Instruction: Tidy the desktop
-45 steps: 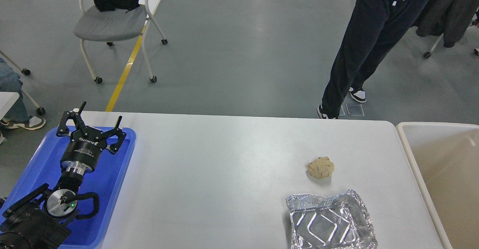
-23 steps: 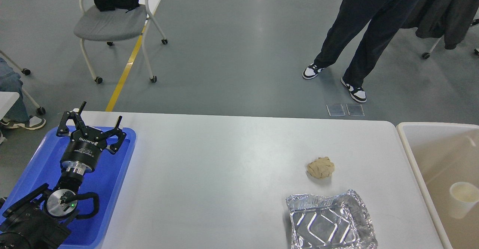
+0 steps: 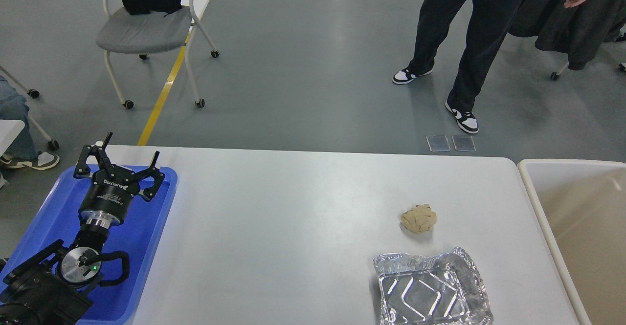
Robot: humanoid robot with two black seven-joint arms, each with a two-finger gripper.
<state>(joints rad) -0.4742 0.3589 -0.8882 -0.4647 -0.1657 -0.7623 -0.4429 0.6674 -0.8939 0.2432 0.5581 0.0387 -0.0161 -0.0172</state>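
A blue plastic tray (image 3: 146,247) sits at the table's left edge. A crumpled beige paper ball (image 3: 419,218) lies right of centre, with a crinkled silver foil tray (image 3: 431,288) just nearer the front edge. A beige rimmed bin (image 3: 582,227) stands beyond the right edge.

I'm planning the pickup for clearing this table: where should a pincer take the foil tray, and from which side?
Grip the raised, crinkled rim of the foil tray, probably its far edge, coming down from above with one finger inside and one outside. The tray sits flat and open-side up on the desktop, too broad to span, and its thin wall is the only part standing up. The crumpled brown paper ball lies just beyond that edge.
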